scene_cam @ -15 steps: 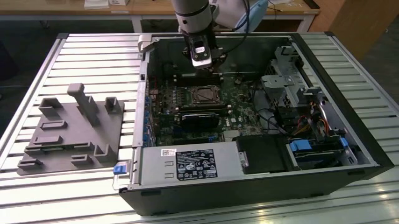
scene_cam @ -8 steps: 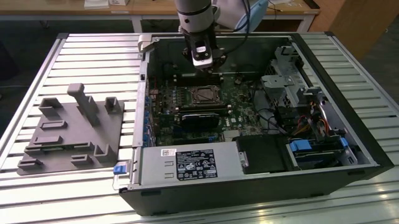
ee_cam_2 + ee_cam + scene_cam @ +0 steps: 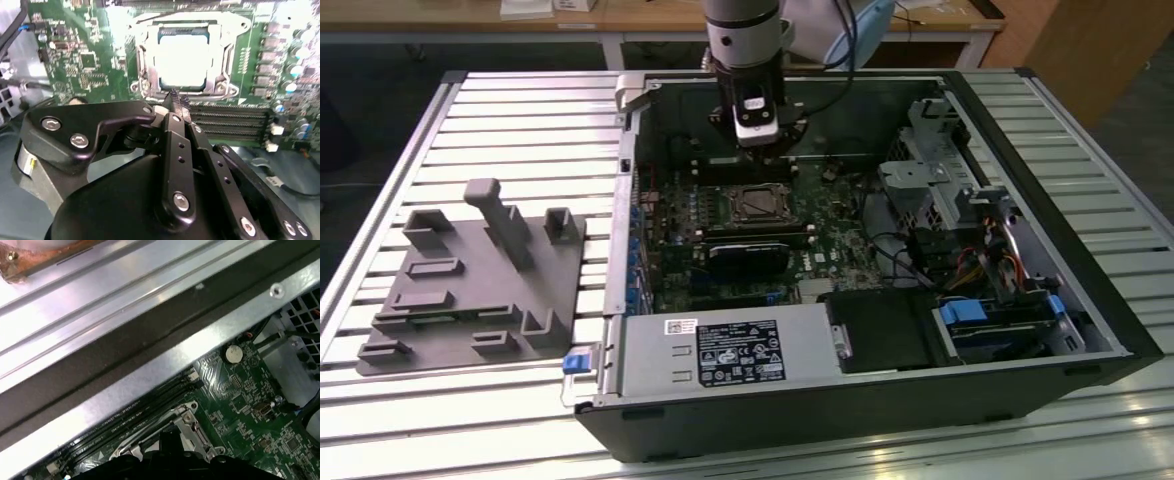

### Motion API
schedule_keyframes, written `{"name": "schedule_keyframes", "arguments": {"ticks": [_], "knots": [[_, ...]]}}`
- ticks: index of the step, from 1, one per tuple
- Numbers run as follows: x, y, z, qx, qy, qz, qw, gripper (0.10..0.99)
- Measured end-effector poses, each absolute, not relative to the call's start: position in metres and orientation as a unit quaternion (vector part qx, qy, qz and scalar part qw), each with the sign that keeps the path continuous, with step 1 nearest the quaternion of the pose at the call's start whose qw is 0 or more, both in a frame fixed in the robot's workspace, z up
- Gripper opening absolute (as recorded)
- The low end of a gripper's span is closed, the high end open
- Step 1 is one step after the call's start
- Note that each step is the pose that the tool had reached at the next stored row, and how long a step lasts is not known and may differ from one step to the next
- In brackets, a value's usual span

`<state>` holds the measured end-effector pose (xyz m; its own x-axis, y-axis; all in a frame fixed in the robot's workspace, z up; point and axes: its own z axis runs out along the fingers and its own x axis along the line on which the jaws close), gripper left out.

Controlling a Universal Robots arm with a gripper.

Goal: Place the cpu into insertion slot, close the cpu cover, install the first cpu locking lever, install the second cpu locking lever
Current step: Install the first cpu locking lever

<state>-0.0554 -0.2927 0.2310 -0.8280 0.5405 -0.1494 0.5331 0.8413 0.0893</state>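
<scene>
Work is centred on the insertion slot [image 3: 184, 57] of the green motherboard [image 3: 821, 255], inside an open computer case [image 3: 1067, 330] laid on a slatted metal table [image 3: 520, 130]. In the second wrist view the cpu [image 3: 183, 56] is seen lying flat in that slot, its pale metal top glaring under the light, with the cpu cover [image 3: 145, 60] framing it as a thin silvery square; whether the cover is fully down or latched cannot be told. The gripper [image 3: 176, 100] is held just beside the slot's near edge, its slim black fingers [image 3: 172, 145] drawn together to a narrow point, with nothing seen between them.

Risk is judged to lie in the closeness of those tips to the socket frame: a slight sideways drift could scrape the thin metal rim, nudge the chip out of square, or catch the long black memory slots [image 3: 230, 120] directly alongside. A chip seated crookedly under a pressed cover could be damaged.

Surfaces are mostly hard and smooth: stamped sheet metal, glossy circuit board, matte black fingers with bright screw heads. A grey moulded fixture [image 3: 467, 275] rests on the table, well apart.
</scene>
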Motion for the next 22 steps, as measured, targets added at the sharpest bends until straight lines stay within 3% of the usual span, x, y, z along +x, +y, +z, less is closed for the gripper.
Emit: {"name": "schedule_keyframes", "arguments": {"ticks": [22], "knots": [[-0.055, -0.325, 0.231, 0.284, 0.955, 0.015, 0.079, 0.106]]}}
